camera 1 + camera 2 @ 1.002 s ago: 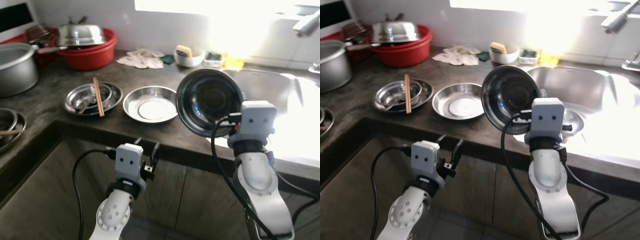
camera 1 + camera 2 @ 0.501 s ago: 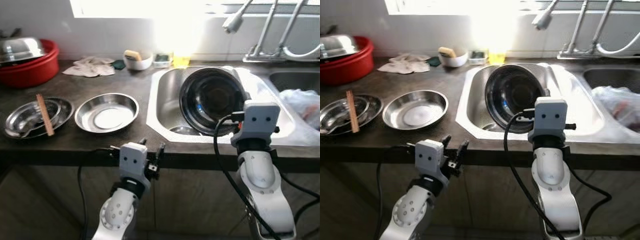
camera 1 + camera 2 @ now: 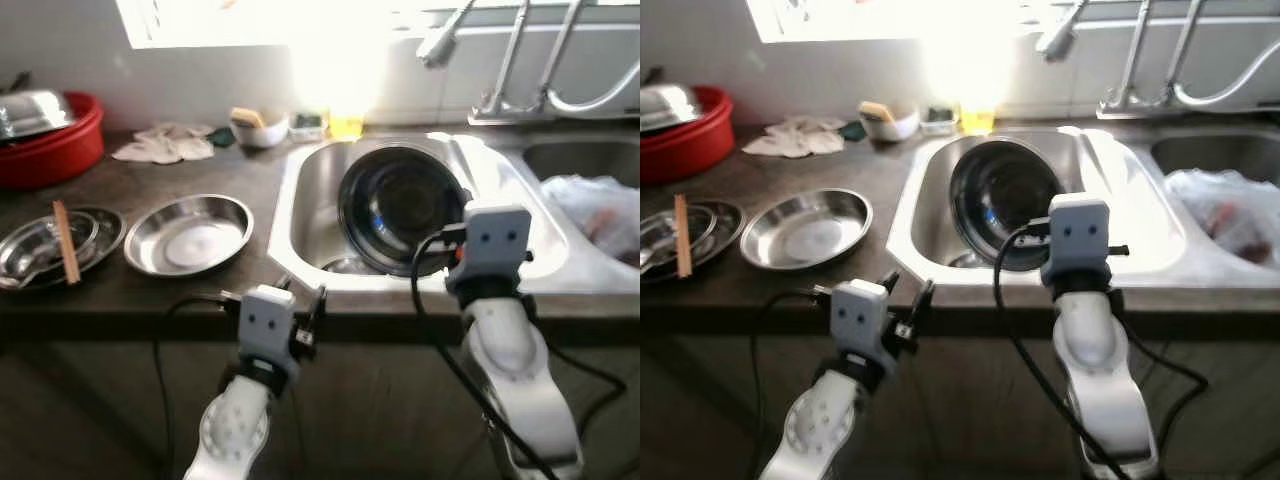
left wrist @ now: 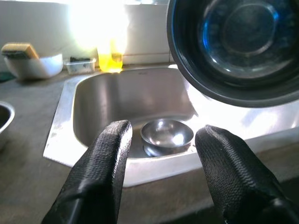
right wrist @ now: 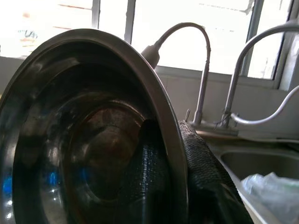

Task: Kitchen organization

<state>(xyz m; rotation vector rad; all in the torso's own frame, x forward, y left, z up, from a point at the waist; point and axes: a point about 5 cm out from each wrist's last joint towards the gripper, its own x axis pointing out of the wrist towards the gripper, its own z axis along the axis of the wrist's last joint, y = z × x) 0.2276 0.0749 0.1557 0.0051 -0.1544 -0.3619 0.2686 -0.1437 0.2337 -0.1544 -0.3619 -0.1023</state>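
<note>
Now right gripper [image 5: 173,168] gripping steel bowl [image 3: 403,208], tilted, mouth facing robot

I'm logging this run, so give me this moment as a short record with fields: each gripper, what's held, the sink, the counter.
right gripper: shut on the rim of the big bowl, held tilted over the sink
left gripper: open, holding nothing, near the counter edge, aimed at the sink
sink: small bowl at the bottom
counter: plate, dish with chopsticks, red basin, cloth
second sink: plastic bag
</note>
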